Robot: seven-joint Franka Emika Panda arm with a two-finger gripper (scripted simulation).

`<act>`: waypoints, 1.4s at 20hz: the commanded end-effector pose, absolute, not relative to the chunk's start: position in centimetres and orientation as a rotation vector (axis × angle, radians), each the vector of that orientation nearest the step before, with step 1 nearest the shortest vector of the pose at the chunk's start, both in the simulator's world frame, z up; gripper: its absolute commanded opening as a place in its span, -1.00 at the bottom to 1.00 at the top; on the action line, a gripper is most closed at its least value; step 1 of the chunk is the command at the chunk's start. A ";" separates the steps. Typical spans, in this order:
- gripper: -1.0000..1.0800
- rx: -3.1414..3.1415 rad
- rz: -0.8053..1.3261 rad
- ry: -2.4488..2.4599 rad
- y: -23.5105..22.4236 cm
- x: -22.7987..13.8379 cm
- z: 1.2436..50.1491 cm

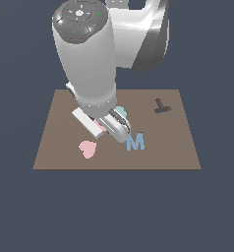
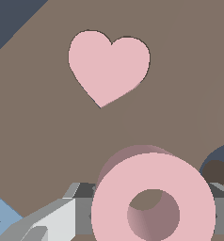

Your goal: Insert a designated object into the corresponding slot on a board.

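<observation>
We see the pink ring (image 2: 153, 200) filling the near part of the wrist view, its round centre hole open onto the brown surface beneath. Grey fingers (image 2: 62, 219) sit against it on either side, so the gripper (image 2: 151, 212) is clamped on the ring. In the exterior view only a sliver of the ring (image 1: 101, 127) shows between the gripper's (image 1: 106, 129) pale fingers, low over the middle of the board (image 1: 60, 142).

Just beside the ring in the wrist view, a dark navy curved mark (image 2: 217, 162) peeks out at the frame's edge; we take it for part of the ring-shaped slot, but most of it is hidden, and we cannot tell whether the ring overlaps it. In the exterior view the arm covers that spot.

The pink heart (image 2: 108, 66) lies flat on the board near the ring but apart from it; in the exterior view it (image 1: 88, 148) sits toward that view's left, close to the board's near edge. The blue M (image 1: 135, 141) lies just beside the gripper on the exterior view's right, and a corner of it (image 2: 3, 214) shows in the wrist view. The dark T-shaped mark (image 1: 161, 106) sits well apart, near the far right corner. A small pale teal shape (image 1: 120, 110) shows just behind the gripper.
</observation>
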State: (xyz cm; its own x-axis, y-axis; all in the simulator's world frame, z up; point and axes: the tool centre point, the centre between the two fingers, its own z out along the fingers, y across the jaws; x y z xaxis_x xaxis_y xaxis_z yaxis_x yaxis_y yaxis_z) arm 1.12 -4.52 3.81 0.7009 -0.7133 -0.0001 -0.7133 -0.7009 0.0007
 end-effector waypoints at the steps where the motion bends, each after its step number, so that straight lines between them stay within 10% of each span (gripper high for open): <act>1: -1.00 2.841 0.000 -1.341 -6.2 -0.2 3.9; 25: -1.00 2.700 -0.003 -1.606 -9.4 -4.0 3.0; 26: 0.92 2.700 -0.003 -1.606 -9.4 -4.0 3.0; 28: 0.92 2.700 -0.003 -1.606 -9.4 -4.0 3.0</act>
